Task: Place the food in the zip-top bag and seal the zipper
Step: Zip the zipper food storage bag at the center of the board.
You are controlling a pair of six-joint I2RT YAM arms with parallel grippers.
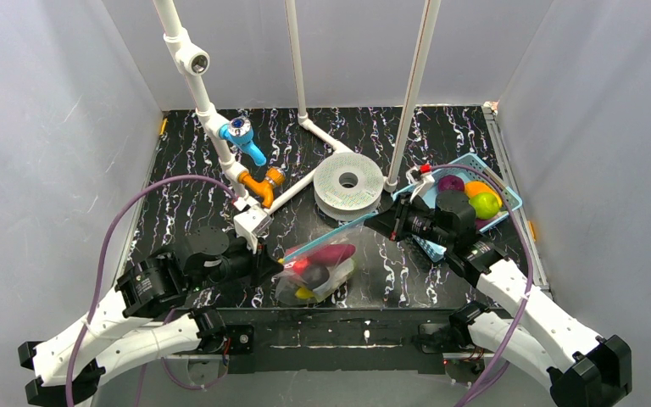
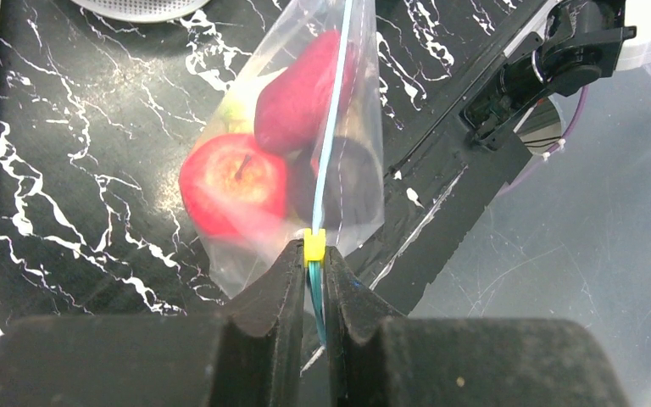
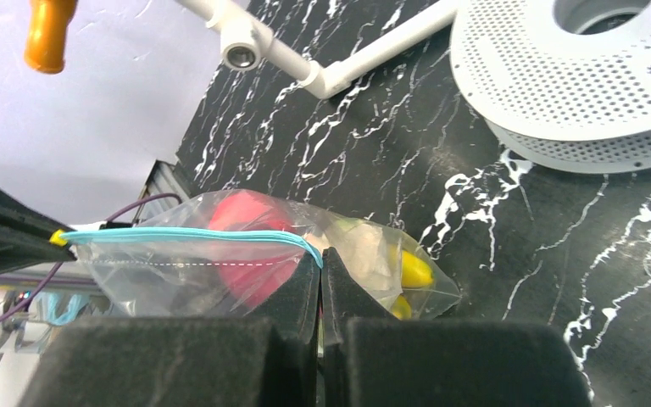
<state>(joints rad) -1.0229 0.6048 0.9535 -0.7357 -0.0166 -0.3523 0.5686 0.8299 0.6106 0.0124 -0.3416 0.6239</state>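
Observation:
The clear zip-top bag [image 1: 326, 273] hangs over the table's front middle, stretched between both grippers. Inside it I see a red apple [image 2: 231, 182], a dark red piece [image 2: 301, 93] and a yellow banana [image 3: 414, 270]. The teal zipper [image 2: 332, 127] runs taut along its top edge and also shows in the right wrist view [image 3: 186, 233]. My left gripper [image 2: 314, 254] is shut on the zipper just behind the yellow slider [image 2: 314, 244]. My right gripper [image 3: 320, 261] is shut on the zipper's other end. Purple [image 1: 451, 182], orange [image 1: 478, 188] and green [image 1: 485, 204] fruits lie in the basket.
The light-blue mesh basket [image 1: 513, 201] stands at the right, behind my right arm. A white perforated disc [image 1: 349, 182] sits behind the bag. White pipes with a blue valve [image 1: 242, 136] and an orange valve [image 1: 264, 185] rise at the back left. Grey walls close in both sides.

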